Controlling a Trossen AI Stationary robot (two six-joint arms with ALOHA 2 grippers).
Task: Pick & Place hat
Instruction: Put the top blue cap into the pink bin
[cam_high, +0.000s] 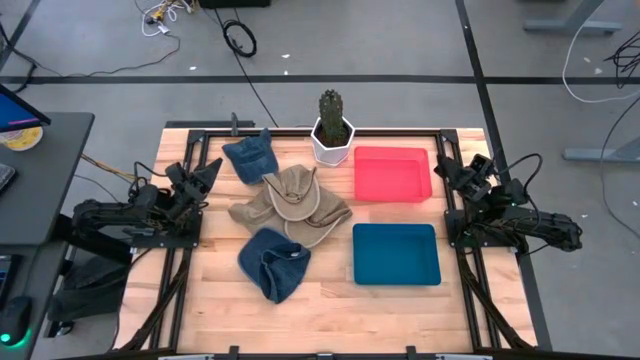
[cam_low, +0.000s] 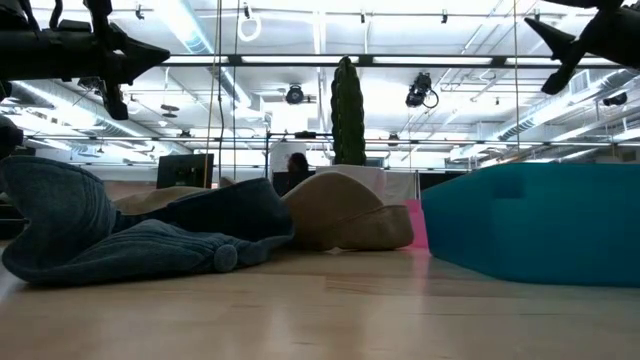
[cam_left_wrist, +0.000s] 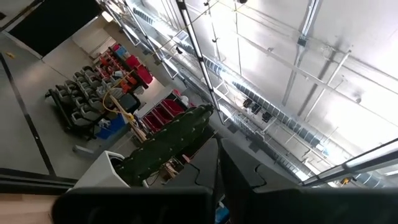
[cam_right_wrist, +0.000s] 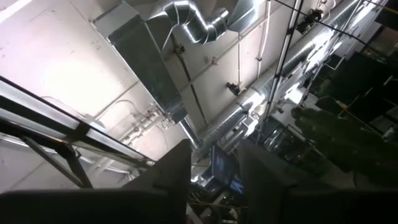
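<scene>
Four soft hats lie on the wooden table: a blue one (cam_high: 250, 157) near the far edge, two overlapping tan brimmed ones (cam_high: 292, 205) in the middle, and a blue one (cam_high: 273, 262) nearer the front, also seen in the low view (cam_low: 130, 240) ahead of the tan hats (cam_low: 345, 215). My left gripper (cam_high: 208, 175) rests at the table's left edge, raised and shut; its fingers (cam_left_wrist: 217, 171) point nearly level, tilted slightly up. My right gripper (cam_high: 446, 166) waits at the right edge, raised and open (cam_right_wrist: 214, 174). Neither touches a hat.
A red tray (cam_high: 392, 173) sits far right and a teal tray (cam_high: 395, 253) near right, its wall tall in the low view (cam_low: 540, 225). A cactus in a white pot (cam_high: 332, 130) stands at the far edge. Bare wood runs along the near edge.
</scene>
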